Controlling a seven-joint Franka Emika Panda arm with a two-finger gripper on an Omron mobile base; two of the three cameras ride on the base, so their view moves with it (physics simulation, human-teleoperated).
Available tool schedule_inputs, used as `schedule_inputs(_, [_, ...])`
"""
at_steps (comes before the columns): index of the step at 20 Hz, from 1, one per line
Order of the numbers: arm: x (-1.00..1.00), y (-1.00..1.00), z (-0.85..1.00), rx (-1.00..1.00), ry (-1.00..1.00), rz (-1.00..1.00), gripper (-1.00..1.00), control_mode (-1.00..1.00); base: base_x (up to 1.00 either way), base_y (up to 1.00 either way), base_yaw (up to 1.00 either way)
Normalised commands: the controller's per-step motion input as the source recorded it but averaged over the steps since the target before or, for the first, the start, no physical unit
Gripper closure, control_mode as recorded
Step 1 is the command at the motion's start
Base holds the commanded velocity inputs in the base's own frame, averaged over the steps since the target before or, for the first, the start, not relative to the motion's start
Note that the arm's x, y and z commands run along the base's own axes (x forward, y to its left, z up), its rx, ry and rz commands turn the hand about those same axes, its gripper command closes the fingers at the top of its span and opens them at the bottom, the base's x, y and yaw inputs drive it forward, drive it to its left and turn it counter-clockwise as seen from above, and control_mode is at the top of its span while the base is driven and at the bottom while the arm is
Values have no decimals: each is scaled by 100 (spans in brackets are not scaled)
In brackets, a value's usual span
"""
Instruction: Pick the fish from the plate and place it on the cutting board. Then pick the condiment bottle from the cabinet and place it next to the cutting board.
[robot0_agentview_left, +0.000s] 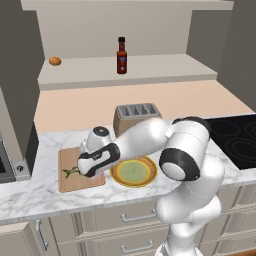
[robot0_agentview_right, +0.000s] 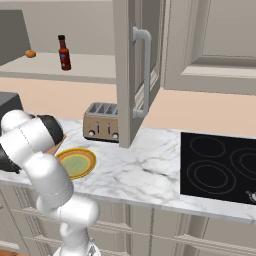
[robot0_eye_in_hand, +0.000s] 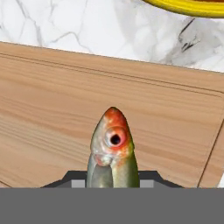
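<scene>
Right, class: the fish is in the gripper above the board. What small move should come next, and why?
Probably lower a little and open the gripper. The fish sits between the fingers with the cutting board right under it, and the plate is already bare, so setting it down seems all that is left of this step. How far it hangs above the wood is hard to tell.

Arm bent low leftward, end effector (robot0_agentview_left: 80, 171) clamped.

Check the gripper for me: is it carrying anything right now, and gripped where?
The gripper holds the fish over the cutting board. In the hand view its head pokes out beyond the fingertips, so the hold is further back on the body.
</scene>
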Motion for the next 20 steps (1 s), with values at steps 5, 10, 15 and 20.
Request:
schedule_inputs(5, [18, 16, -27, 0, 0, -7, 100, -100, 0, 0, 0])
schedule_inputs(10, [11, 17, -21, 0, 0, -7, -100, -100, 0, 0, 0])
schedule_inputs(15, [0, 13, 2, 0, -3, -9, -100, -100, 0, 0, 0])
schedule_inputs(20, [-12, 9, 34, 0, -7, -16, -100, -100, 0, 0, 0])
